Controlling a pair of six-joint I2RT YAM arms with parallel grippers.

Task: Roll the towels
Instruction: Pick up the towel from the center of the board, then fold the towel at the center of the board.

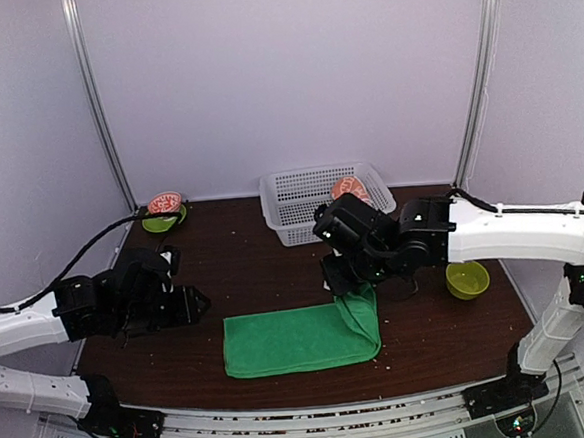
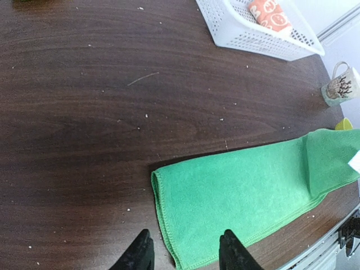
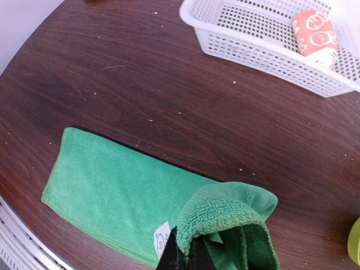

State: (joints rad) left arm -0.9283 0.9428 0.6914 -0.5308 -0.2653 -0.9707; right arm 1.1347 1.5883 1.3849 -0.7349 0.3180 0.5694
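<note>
The bright green plush towel [image 1: 290, 339] [image 2: 236, 191] [image 3: 112, 180] lies on the dark brown wooden table [image 1: 224, 244] near its front edge, as a long flat strip running left to right with stitched hems. Its right end is lifted off the surface and curls up and over in a soft fold, with a small white label [image 3: 162, 236] showing just below the fold. The right gripper [image 1: 349, 287] [image 3: 183, 256] has its fingers pressed together on that raised end, pinching the bunched cloth. The left gripper [image 1: 193, 304] [image 2: 185, 233] hangs well above the table at the towel's left end with its two black fingers spread apart and nothing between them. The second towel, peach-orange with white cartoon print [image 1: 350, 187] [image 2: 269, 14] [image 3: 315, 34], sits rolled up inside the white perforated plastic basket [image 1: 270, 195] [image 2: 242, 34] [image 3: 253, 53] at the back of the table, against its right wall. A lime-green bowl [image 1: 467, 279] stands to the right of the green plush towel, and what it holds cannot be told. Another green bowl [image 1: 162, 223] at the far left corner carries a reddish item with pale markings [image 1: 165, 202], too small to identify. A pale mug with a brown drawing [image 2: 340, 87] stands right of the basket.
</note>
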